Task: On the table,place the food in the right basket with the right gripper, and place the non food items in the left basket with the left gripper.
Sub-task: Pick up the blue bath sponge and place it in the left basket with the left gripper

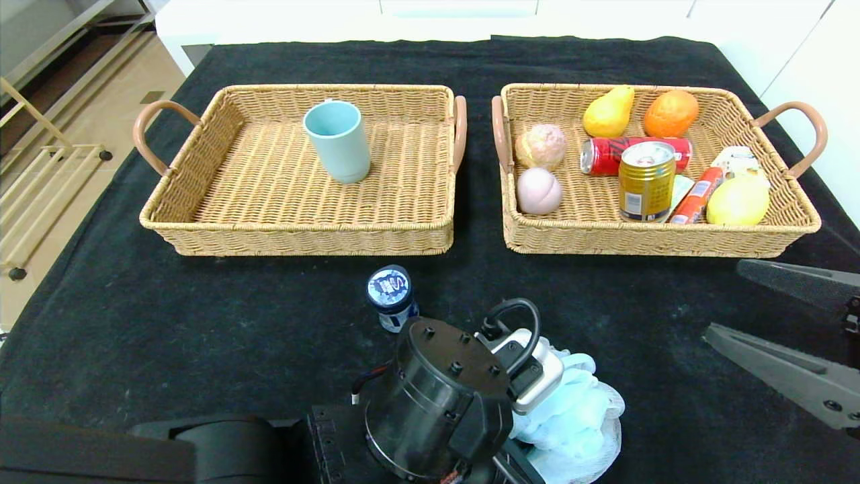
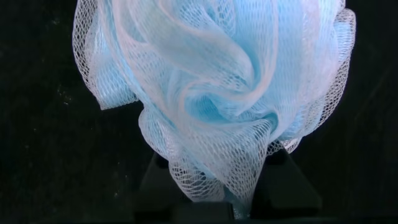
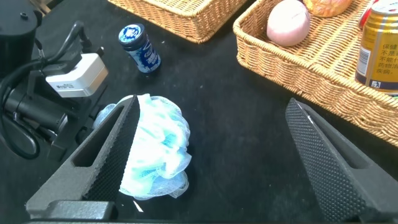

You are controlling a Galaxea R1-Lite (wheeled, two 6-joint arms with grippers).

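Note:
A light-blue mesh bath puff [image 1: 578, 410] lies on the black cloth near the front edge. My left gripper [image 2: 221, 171] is down on it, and its fingers [image 2: 160, 186] are closed in on the puff's mesh. The puff [image 2: 211, 81] fills the left wrist view and also shows in the right wrist view [image 3: 155, 149]. A small blue-capped bottle [image 1: 390, 296] stands just beyond the left wrist. The left basket [image 1: 201, 222] holds a teal cup [image 1: 338, 140]. The right basket [image 1: 672, 238] holds fruit, cans and snacks. My right gripper [image 1: 722, 299] is open and empty in front of the right basket.
The right basket holds a pear [image 1: 608, 111], an orange [image 1: 670, 113], a lying red can [image 1: 605, 156], a gold can [image 1: 646, 180], a peach [image 1: 539, 191], a bun [image 1: 541, 146], a sausage [image 1: 699, 195] and a lemon [image 1: 738, 199]. The table edge runs along the left.

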